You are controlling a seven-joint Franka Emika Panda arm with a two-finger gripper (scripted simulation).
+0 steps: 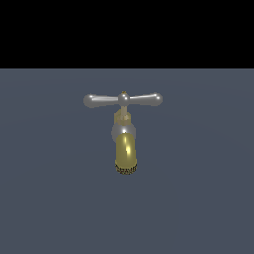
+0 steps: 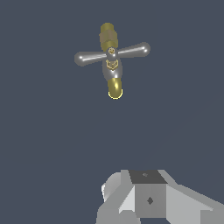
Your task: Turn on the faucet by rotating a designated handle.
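Handle [image 1: 123, 99] lies w/ long axis across exterior view, faucet [image 1: 126, 149] spout toward camera; gripper [image 2: 148, 199] finger state unclear.

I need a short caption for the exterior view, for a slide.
A small faucet with a gold spout and a silver crossbar handle stands alone on a grey floor; no gripper visible.

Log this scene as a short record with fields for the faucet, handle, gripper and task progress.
faucet: small tap with gold curved spout, dark mesh tip, standing on a grey surface
handle: silver crossbar on top, two arms with rounded ends, brass cap at centre
gripper: body only in the wrist view, far from the tap; jaws not shown
contact: none
task progress: handle untouched as far as visible
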